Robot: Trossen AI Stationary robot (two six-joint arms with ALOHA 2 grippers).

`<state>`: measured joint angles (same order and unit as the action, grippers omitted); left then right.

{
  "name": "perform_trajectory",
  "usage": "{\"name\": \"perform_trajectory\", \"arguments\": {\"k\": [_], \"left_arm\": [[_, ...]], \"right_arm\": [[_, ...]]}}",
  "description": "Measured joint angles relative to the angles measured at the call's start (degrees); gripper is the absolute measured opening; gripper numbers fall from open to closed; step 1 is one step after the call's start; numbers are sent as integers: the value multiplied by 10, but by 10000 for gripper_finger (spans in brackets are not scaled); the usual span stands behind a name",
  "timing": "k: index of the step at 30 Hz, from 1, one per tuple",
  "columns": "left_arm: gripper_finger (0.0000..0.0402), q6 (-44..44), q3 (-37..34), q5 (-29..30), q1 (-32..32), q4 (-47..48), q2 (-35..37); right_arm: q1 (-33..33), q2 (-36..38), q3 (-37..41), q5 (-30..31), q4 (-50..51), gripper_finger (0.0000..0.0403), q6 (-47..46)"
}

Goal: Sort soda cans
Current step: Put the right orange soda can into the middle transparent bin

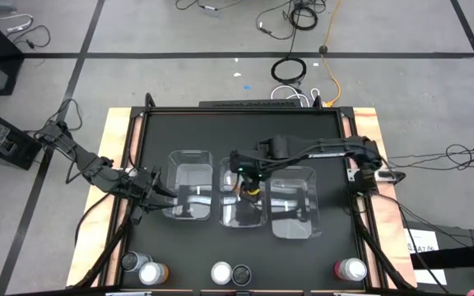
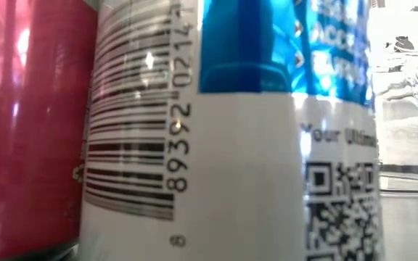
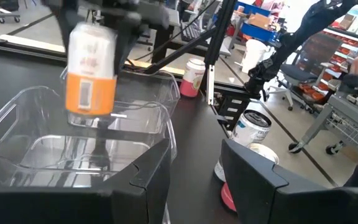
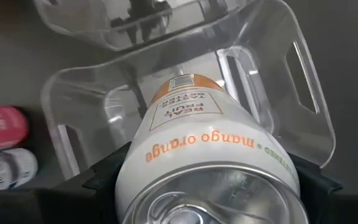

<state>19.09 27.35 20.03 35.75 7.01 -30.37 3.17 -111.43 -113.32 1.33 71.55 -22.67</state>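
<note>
Three clear plastic bins are set side by side on the desk: a left bin [image 1: 190, 186], a middle bin [image 1: 243, 205] and a right bin [image 1: 295, 201]. An orange can [image 4: 197, 155] is held over the middle bin, clamped in the right end effector [image 1: 249, 185]; its sides are white and orange, its top round and silver. All three bins appear empty, though reflections make this uncertain. The left end effector [image 1: 156, 191] is seen at the left bin's edge, its fingers apart. Five more cans are lined along the near edge of the black desk [image 1: 319, 140], among them a pink can [image 1: 341, 268] and a dark can [image 1: 241, 274]. A grey tiled floor [image 1: 138, 74] with loose cables surrounds the desk.
</note>
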Motion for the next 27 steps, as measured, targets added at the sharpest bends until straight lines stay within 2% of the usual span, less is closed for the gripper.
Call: {"name": "perform_trajectory", "arguments": {"k": [15,27], "left_arm": [[152,0,0,0,0,0,0],[152,0,0,0,0,0,0]], "right_arm": [[-66,-97,0,16,36,277,47],[-70,-103,47,11,1,277,60]]}}
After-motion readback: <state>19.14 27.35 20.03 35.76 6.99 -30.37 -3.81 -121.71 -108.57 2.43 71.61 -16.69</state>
